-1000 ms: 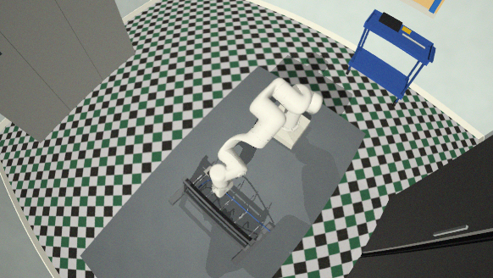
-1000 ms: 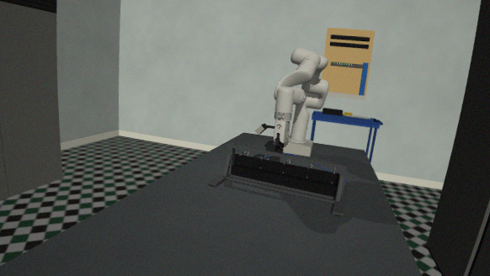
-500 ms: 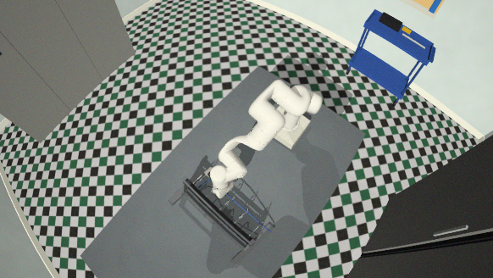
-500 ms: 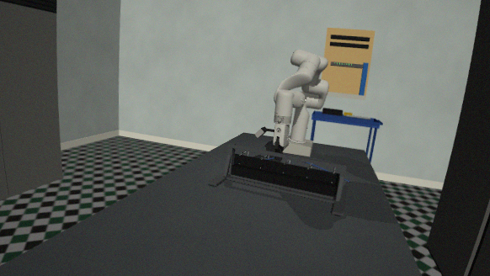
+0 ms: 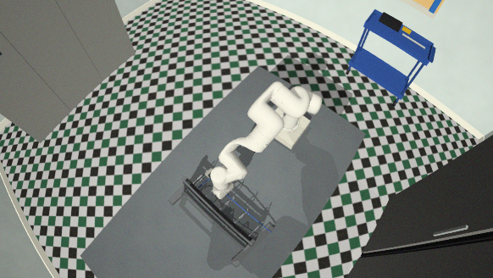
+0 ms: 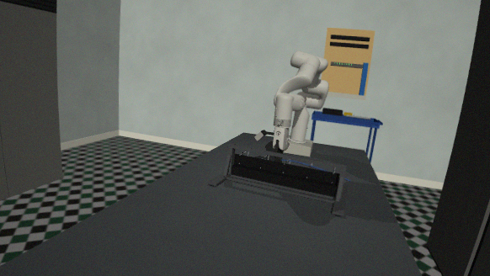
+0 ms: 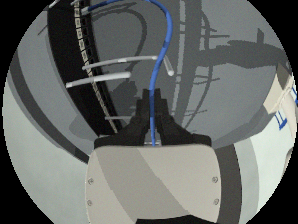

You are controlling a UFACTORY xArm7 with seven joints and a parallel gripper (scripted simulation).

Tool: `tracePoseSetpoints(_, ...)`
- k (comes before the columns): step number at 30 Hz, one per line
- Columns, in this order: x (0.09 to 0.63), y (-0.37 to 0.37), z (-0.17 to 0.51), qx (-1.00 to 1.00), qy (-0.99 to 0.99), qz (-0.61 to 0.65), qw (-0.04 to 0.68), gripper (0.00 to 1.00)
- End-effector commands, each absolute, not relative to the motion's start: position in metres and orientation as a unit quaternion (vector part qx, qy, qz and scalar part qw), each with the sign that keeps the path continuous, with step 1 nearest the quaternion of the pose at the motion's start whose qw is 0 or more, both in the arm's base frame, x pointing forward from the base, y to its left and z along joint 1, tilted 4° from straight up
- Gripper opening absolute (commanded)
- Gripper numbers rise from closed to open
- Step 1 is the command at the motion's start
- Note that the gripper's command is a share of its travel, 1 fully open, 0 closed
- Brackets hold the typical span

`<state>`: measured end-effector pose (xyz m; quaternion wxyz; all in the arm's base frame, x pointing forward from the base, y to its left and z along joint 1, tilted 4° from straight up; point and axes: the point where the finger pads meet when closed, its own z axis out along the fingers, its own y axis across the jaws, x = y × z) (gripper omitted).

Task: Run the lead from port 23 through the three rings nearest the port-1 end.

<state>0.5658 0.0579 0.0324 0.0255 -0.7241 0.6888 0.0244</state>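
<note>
Pincer (image 5: 218, 196) (image 6: 278, 148) (image 7: 151, 97): nearest in the wrist view, pointing down behind the rack; its dark fingers are closed on the blue lead, seemingly to steer it while keeping it from slipping away.
Lead (image 5: 246, 212) (image 6: 300, 161) (image 7: 168, 30): a thin blue cable. It runs between the fingers, then bends in a loose curve beyond them. In the top view, a long stretch lies beside the rack and reaches past one end.
Rings (image 7: 105, 79): pale, slender prongs stand out from the rack. The lead crosses close to a pair just ahead of the fingers; whether it lies inside them, I cannot tell.
Rack (image 5: 220, 210) (image 6: 231, 161) (image 7: 65, 45): a long black frame, upright on spread feet, which probably steady it because it is loose.
Port plates: too small to read, so port 23 and the port-1 end cannot be confirmed.
Bench (image 5: 140, 229) (image 6: 189, 227) (image 7: 232, 115): dark grey, carrying rack and arm (image 5: 264, 131) (image 6: 284, 109).
Step in hand: probably guiding the lead through a ring's top gap, with the work unfinished.
Next: lower the lead gently through the opening; a sideways tug could drag the rack or spring the cable out. Release comes only once it rests inside.

Seen from the exterior, the arm's wrist (image 5: 218, 175) (image 6: 283, 107) has come down slightly over the past second, bringing the tool (image 5: 218, 196) (image 6: 278, 150) (image 7: 151, 97) lower behind the rack (image 6: 284, 176) (image 5: 218, 209). From the top, the wrist has also shifted a little toward the picture's left.
</note>
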Motion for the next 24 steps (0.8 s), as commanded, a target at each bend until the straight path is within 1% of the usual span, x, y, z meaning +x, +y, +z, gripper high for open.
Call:
tracePoseSetpoints(1,0.5674,0.0578,0.0306,-0.724,0.689,0.023,0.027,0.00)
tracePoseSetpoints(24,0.5675,0.0584,0.0227,-0.724,0.689,0.023,0.027,0.00)
